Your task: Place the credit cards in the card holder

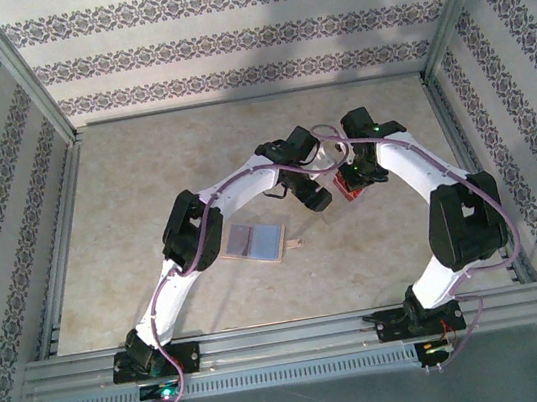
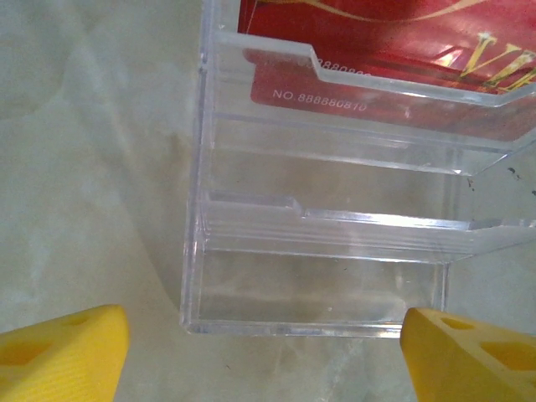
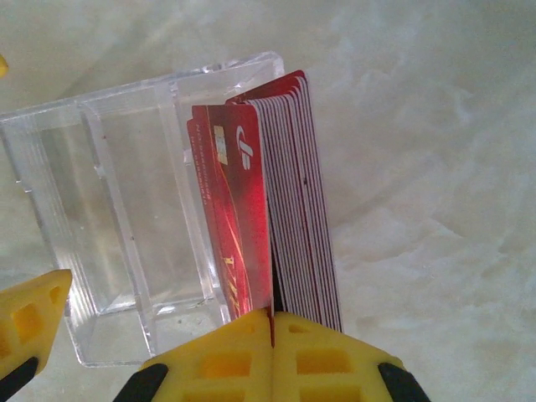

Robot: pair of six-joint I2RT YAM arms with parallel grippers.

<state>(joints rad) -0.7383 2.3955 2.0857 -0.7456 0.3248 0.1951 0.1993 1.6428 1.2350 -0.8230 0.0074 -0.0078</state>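
We see the credit cards (image 3: 285,193) stacked upright in a clear stand (image 3: 126,209), well apart from the card holder (image 1: 254,241), which lies open on the table (image 1: 144,179). The right gripper (image 3: 272,322) is pressed together, pinching one card's edge. The left gripper (image 2: 264,343) is spread wide at the stand. We judge the step as extracting a card. Next it needs a straight lift and a carry to the holder.

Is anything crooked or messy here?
A little. In the clear plastic card stand, the front red plastic cards lean away from the others, fanned out instead of flush. The right pincer is shut on one card's edge there. Nothing looks spilled or broken.
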